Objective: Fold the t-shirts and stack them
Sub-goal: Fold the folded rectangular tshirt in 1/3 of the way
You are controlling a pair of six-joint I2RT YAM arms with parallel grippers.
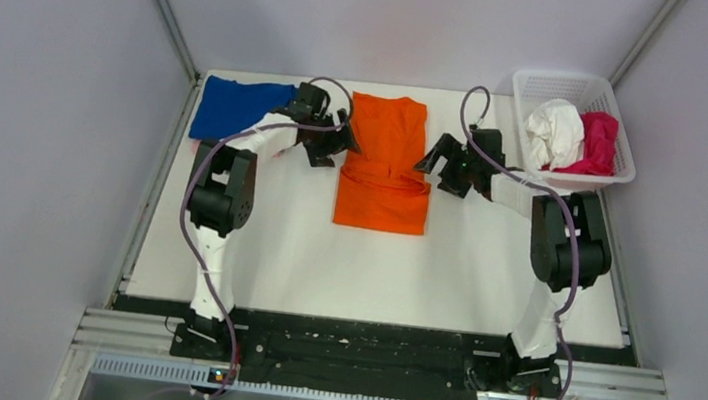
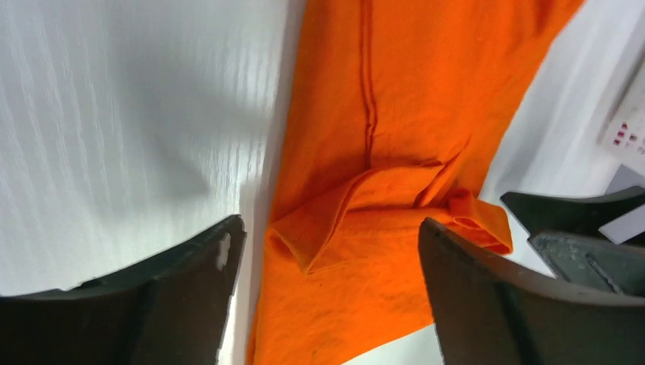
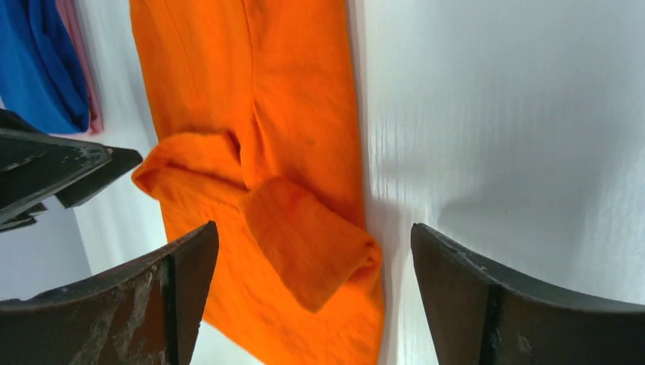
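the orange t-shirt [image 1: 386, 163] lies central on the worktop [image 1: 274, 251], sides folded inward. left fingers [image 2: 152, 312] and right fingers [image 3: 502, 304] stand wide open, empty, flanking its edges. advised: grip both edges at matching points, lift together, fold end over end.

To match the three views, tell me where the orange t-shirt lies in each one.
Top external: orange t-shirt centred on the white table, between left gripper and right gripper.
Left wrist: orange t-shirt fills the middle, top to bottom.
Right wrist: orange t-shirt left of centre, top to bottom.
Shared landmark: the white table beside it.
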